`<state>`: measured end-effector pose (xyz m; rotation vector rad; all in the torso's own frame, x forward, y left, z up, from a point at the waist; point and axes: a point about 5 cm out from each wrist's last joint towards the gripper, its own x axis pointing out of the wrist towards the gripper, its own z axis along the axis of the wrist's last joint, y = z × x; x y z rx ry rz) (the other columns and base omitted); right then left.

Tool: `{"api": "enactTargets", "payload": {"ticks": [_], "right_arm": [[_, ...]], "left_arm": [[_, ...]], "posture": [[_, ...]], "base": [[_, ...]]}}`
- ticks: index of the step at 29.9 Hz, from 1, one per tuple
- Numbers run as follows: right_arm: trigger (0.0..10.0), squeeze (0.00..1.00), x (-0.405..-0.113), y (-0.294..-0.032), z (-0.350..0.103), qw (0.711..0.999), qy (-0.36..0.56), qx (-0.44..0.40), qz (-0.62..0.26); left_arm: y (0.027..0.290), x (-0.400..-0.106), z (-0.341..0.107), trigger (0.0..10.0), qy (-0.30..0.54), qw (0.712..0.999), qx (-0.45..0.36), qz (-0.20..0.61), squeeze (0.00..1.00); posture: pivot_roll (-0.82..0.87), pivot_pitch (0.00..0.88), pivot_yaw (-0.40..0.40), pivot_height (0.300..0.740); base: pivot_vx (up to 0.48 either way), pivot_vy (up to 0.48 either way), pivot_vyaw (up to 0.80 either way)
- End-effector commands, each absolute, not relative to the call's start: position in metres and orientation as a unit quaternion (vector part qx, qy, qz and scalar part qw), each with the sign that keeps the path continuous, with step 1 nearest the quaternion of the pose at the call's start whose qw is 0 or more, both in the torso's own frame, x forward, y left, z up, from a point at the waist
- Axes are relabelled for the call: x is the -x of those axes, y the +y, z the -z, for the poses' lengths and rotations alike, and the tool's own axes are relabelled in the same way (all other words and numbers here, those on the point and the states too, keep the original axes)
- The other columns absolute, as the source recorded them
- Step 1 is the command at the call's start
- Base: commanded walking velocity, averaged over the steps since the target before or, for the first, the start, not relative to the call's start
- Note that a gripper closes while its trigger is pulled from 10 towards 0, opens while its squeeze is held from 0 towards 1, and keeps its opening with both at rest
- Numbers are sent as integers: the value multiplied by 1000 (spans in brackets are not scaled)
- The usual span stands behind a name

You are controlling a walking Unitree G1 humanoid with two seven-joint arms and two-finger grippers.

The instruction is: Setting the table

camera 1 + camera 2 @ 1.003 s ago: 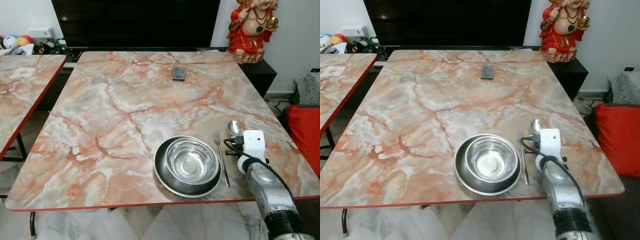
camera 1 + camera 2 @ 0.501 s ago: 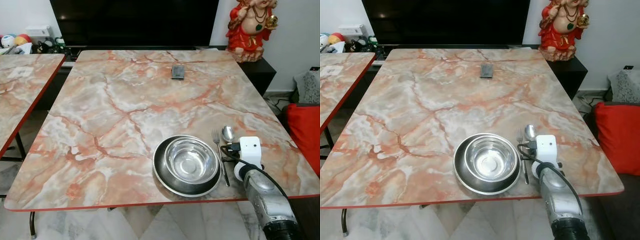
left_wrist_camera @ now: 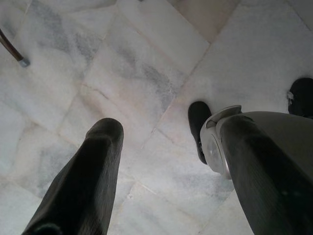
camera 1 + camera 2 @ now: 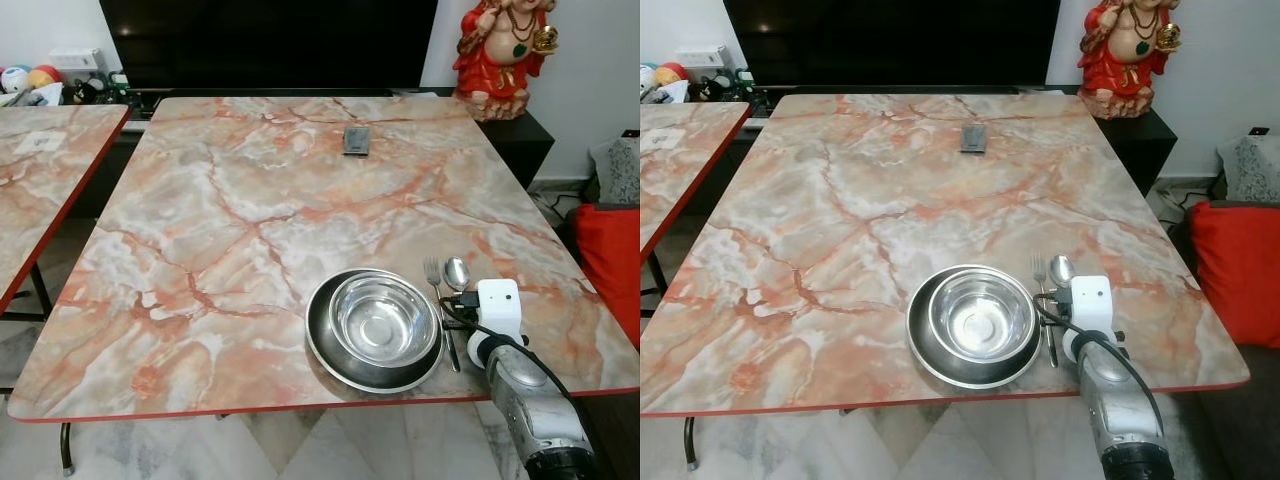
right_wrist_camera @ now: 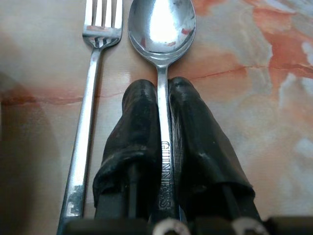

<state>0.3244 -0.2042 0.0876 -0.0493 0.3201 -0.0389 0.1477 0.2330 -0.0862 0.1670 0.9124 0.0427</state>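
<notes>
A steel bowl sits inside a dark steel plate near the front edge of the marble table. Just right of the plate lies a fork, and a spoon is parallel to it on its right. In the right wrist view my right gripper is shut on the spoon's handle, with the fork alongside, apart from the fingers. The spoon is low over the tabletop or resting on it. My left gripper hangs open over the floor.
A dark phone-like slab lies at the table's far middle. A red figurine stands on a cabinet at the back right. A second marble table is on the left, and a red cushion is on the right.
My right gripper has drawn the spoon a little toward the near edge, so its bowl now sits level with the fork's tines. The view has shifted slightly.
</notes>
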Motion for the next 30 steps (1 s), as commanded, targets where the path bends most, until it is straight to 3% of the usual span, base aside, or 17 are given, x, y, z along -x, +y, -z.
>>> {"api": "enactTargets", "payload": {"ticks": [1,25,26,27,28,30], "right_arm": [[10000,0,-322,-204,-87,986,161,25,21],[10000,0,-319,-199,-79,984,176,21,18],[10000,122,-319,-199,-79,984,176,21,18],[10000,122,-319,-199,-79,984,176,21,18],[10000,565,-319,-199,-79,984,176,21,18],[10000,561,-319,-198,-79,984,177,20,16]], "left_arm": [[234,-140,90,10000,457,885,-81,-18,0],[233,-143,89,10000,453,887,-84,-16,0],[233,-143,89,10000,453,888,-84,-16,0],[233,-143,89,10000,453,888,-84,-16,0],[233,-143,89,10000,452,888,-84,-15,0],[232,-144,88,10000,451,888,-84,-15,0]], "posture": [[4,135,-18,740],[7,131,-15,740],[7,131,-15,740],[7,131,-15,740],[8,131,-15,740],[8,131,-15,740]], "base": [[0,0,0],[0,0,0],[0,0,0],[0,0,0],[0,0,0],[0,0,0]]}}
